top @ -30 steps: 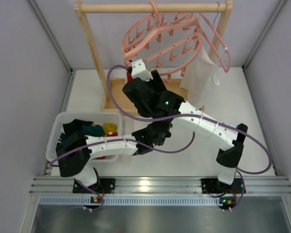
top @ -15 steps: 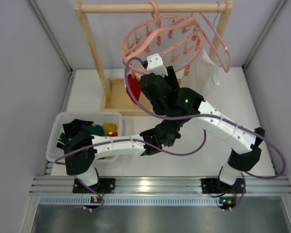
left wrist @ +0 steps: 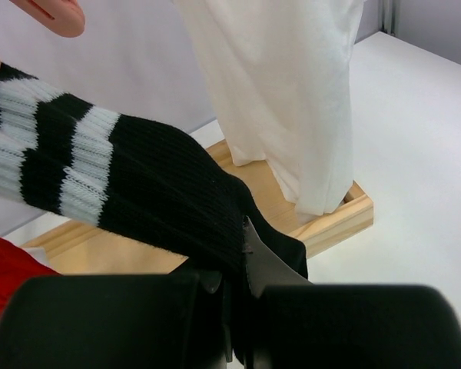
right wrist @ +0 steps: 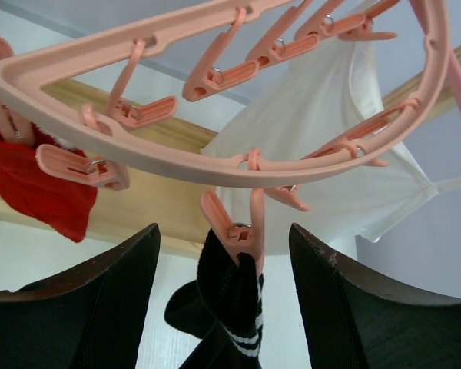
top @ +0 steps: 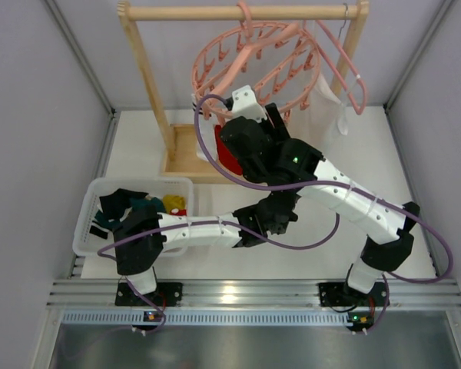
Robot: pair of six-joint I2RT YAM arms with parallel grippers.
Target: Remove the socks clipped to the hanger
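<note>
1. My left pincer [left wrist: 234, 269] is clamped on the striped black sock [left wrist: 138, 192], which slants up and left from it, cuff end farthest.
2. My right pincer [right wrist: 224, 238] gapes under the hanger [right wrist: 177, 165], the sock's clip [right wrist: 234, 231] between its fingers [right wrist: 100, 307].

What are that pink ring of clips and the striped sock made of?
The ring looks like moulded plastic, smooth with a dull sheen; its clips have small metal springs. The sock seems a ribbed knit, matte, probably cotton or a blend.

From the top, the right arm [top: 346, 201] hides the left gripper [left wrist: 234, 269] and part of the red sock [top: 229, 157]. The striped sock [left wrist: 100, 184] (left wrist view) is cut by the left edge.
</note>
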